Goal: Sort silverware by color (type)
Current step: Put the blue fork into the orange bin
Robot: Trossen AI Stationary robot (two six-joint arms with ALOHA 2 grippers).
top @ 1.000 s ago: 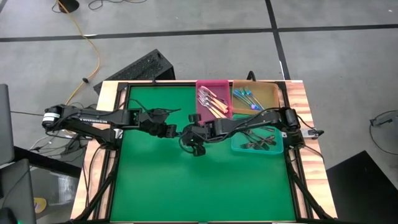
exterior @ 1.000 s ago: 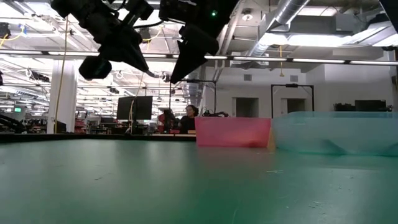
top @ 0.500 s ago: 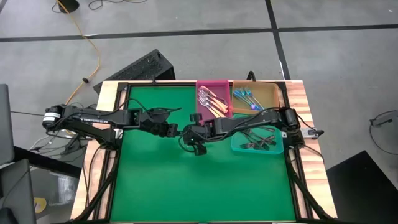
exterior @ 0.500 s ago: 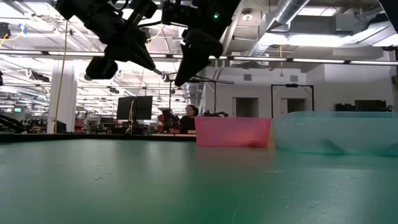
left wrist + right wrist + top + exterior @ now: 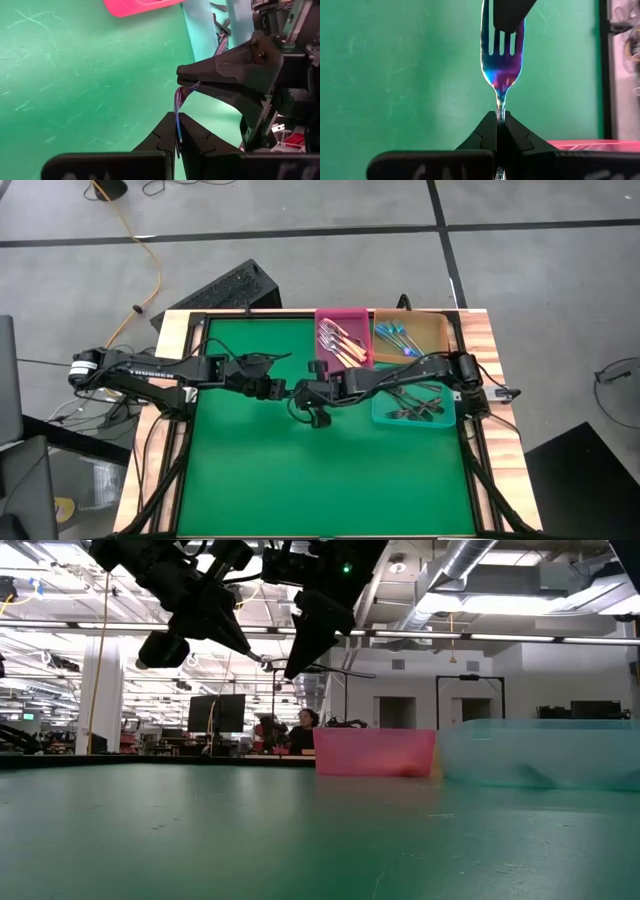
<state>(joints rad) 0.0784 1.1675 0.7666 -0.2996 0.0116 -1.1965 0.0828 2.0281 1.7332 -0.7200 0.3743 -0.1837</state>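
Observation:
An iridescent blue fork [image 5: 501,60] hangs in the air over the middle of the green mat [image 5: 250,470], held by both grippers. My left gripper [image 5: 287,391] reaches in from the table's left and is shut on the fork's tine end. My right gripper [image 5: 301,393] reaches in from the right and is shut on the fork's neck. In the low view the two fingertips meet at the fork [image 5: 273,663], high above the mat. The fork's handle sticks out to the right past my right gripper's fingers. My left gripper pinches the fork's tine end [image 5: 177,122] between its two fingers, coming slanting down from the table's left. Its dark fingertips [image 5: 507,12] cover the tips of the tines. The fork is clear of the mat. My right gripper pinches the fork's narrow neck [image 5: 499,102], just below the head, between its two fingers. The fingers come slanting down from the table's right, along the fork. The head sticks out beyond the fingertips toward my left gripper.
At the far right stand three bins: a pink one [image 5: 343,315] with tan-handled silver forks, an orange one [image 5: 437,330] with blue forks, and a teal one [image 5: 380,416] with black forks. The mat's left and near parts are bare green.
My right gripper has shut on the fork's neck; a second ago its fingers stood apart on either side of the fork. My left gripper has kept its hold, and the fork has stayed in the air at the same place.

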